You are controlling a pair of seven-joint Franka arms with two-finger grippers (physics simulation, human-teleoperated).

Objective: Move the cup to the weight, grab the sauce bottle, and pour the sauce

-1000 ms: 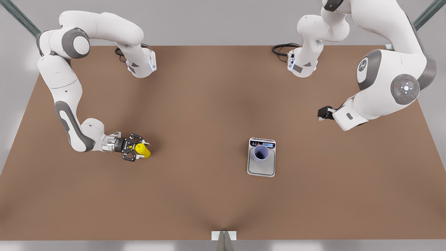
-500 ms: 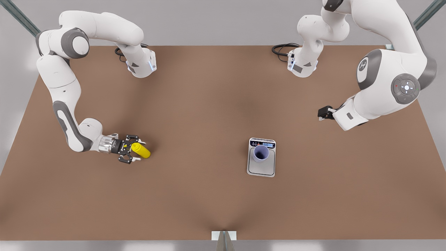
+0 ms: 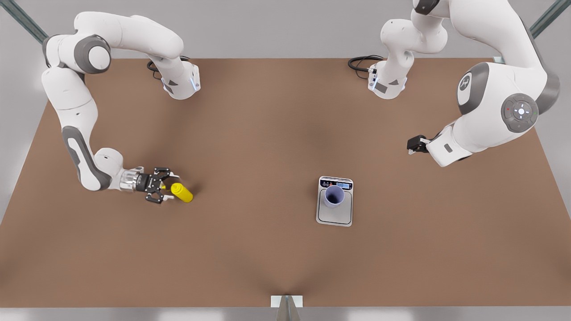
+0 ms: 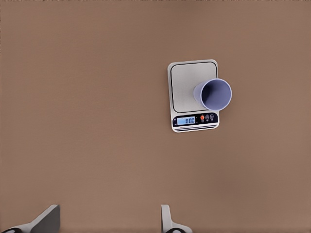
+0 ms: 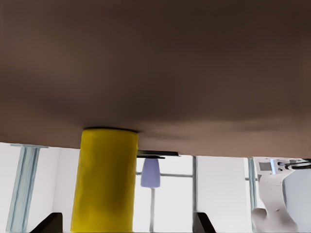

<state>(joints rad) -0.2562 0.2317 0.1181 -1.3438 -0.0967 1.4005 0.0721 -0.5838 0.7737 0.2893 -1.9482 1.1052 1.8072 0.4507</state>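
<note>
The yellow sauce bottle [image 3: 182, 192] stands on the brown table at the front view's left. My right gripper [image 3: 163, 189] is open, level with the bottle and just to its left; the bottle's near side lies between the fingertips. In the right wrist view the bottle [image 5: 104, 179] rises between the open right gripper [image 5: 126, 224]. The lavender cup [image 3: 334, 196] stands upright on the weight [image 3: 334, 217], near its display end. High over the table, my left gripper [image 4: 107, 223] is open and holds nothing. It looks down on the cup [image 4: 214, 93] and the weight [image 4: 182, 80].
The left arm [image 3: 490, 107] waits over the table's right side in the front view. Both arm bases [image 3: 180, 82] [image 3: 387, 82] and black cables [image 3: 361, 62] sit at the far edge. A metal bracket [image 3: 286, 301] is at the near edge.
My right gripper has drawn back toward the front view's left, from around the sauce bottle to just beside it. The bottle, cup, weight and left arm have not moved.
</note>
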